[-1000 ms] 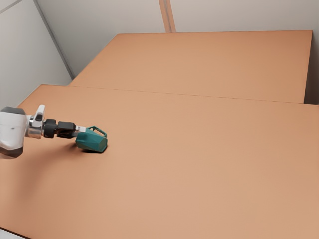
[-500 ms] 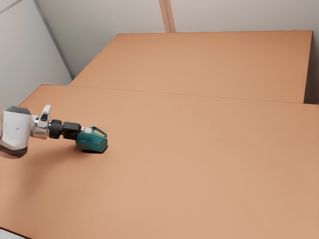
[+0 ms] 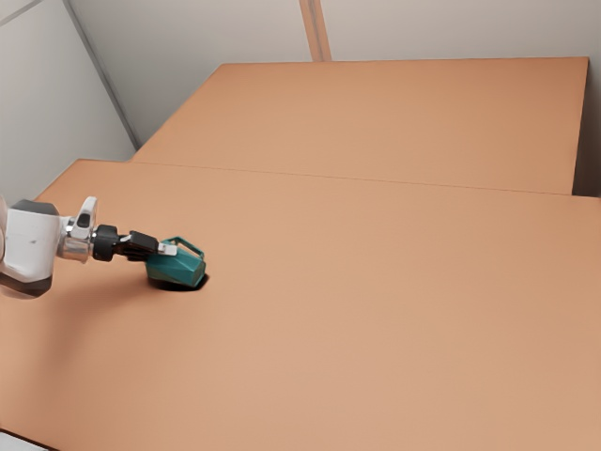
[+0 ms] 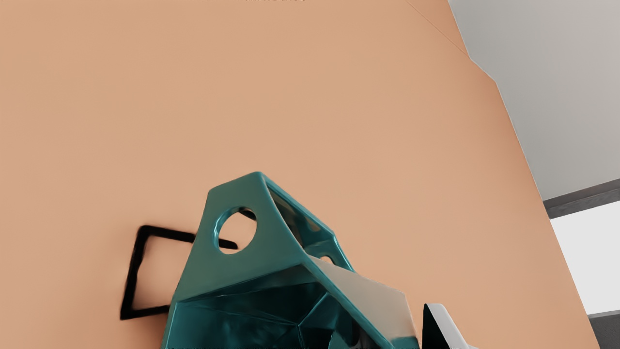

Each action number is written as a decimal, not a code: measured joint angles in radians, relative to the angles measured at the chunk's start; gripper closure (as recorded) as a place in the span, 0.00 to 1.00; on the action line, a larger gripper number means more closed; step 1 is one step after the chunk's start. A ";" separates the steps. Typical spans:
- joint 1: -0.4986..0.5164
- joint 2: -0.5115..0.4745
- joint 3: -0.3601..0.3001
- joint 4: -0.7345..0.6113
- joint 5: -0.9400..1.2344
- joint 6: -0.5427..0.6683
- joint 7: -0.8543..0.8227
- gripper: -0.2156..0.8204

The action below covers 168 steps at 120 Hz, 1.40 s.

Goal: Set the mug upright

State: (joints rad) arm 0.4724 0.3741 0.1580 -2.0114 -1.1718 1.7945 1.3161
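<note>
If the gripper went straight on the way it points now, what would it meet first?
Most likely the teal mug: in the exterior view the gripper points toward it and overlaps its upper part, though the depth between them, and whether they touch, is unclear.

No readable writing
No text, label, brand, number or sign can be read in the exterior view or the wrist view.
</note>
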 joint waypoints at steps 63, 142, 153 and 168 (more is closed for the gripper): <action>-0.104 -0.141 -0.004 -0.015 0.083 0.019 -0.034 0.96; -0.332 -0.292 -0.014 0.001 0.755 0.118 -0.445 0.96; -0.372 -0.304 -0.014 -0.001 0.831 0.137 -0.520 0.96; -0.413 -0.332 -0.019 -0.011 0.922 0.158 -0.623 0.96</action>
State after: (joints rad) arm 0.0590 0.0418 0.1394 -2.0222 -0.2502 1.9520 0.6931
